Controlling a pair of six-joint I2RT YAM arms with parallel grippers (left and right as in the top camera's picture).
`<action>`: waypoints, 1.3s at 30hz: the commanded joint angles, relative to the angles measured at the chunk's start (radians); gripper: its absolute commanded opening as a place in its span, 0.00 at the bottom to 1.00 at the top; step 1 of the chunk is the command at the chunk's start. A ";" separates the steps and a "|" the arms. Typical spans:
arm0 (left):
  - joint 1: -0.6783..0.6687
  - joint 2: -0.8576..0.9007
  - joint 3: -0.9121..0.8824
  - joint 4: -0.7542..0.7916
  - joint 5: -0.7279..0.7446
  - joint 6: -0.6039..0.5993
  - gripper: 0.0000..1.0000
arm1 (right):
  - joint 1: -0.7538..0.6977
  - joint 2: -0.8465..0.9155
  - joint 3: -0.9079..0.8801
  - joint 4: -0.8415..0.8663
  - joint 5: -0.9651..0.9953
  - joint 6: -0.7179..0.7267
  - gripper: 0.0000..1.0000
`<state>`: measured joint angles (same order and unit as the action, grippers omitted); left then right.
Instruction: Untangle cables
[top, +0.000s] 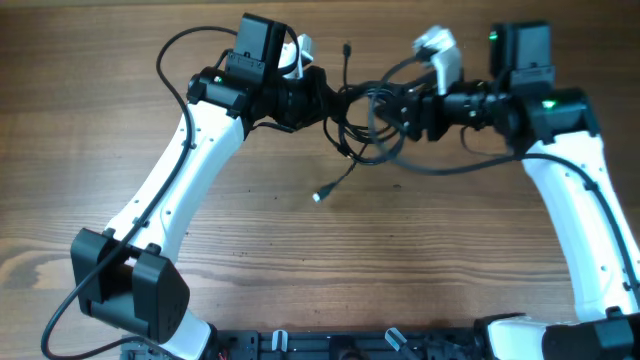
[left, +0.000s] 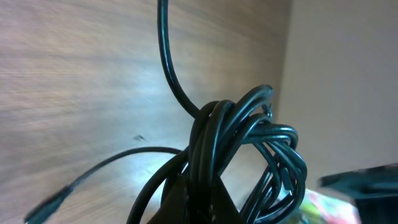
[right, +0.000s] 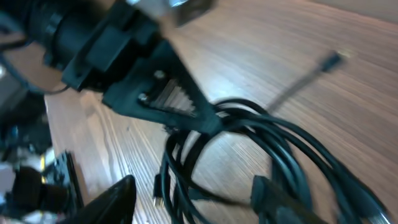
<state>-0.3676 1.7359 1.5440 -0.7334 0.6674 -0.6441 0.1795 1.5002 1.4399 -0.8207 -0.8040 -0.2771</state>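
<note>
A tangle of black cables (top: 365, 115) hangs between my two grippers at the far side of the wooden table. My left gripper (top: 325, 100) is shut on a bundle of the cable loops (left: 208, 143) and holds it above the table. My right gripper (top: 402, 112) is open, and its fingers (right: 199, 202) stand wide apart with several cable strands (right: 273, 149) between them. The left gripper's finger (right: 168, 102) shows in the right wrist view clamping the bundle. One loose end with a silver plug (top: 318, 196) hangs above the table. Another end (top: 346, 48) sticks up.
The wooden table (top: 330, 270) stretches toward the front below the tangle. The arm bases and a dark rail (top: 340, 345) sit at the front edge. A pale surface shows beyond the table's right edge.
</note>
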 joint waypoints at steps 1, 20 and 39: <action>0.017 0.000 0.011 -0.005 0.193 -0.066 0.04 | 0.050 0.007 0.011 -0.049 0.004 -0.184 0.52; 0.079 0.000 0.011 -0.087 0.358 -0.072 0.04 | 0.088 0.192 0.005 -0.180 -0.174 -0.401 0.38; 0.106 0.000 0.011 -0.170 -0.207 -0.061 0.04 | -0.061 0.136 0.053 0.021 -0.522 -0.108 0.04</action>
<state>-0.2970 1.7370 1.5581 -0.8867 0.7059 -0.7143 0.1692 1.7012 1.4425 -0.8364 -1.1511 -0.4789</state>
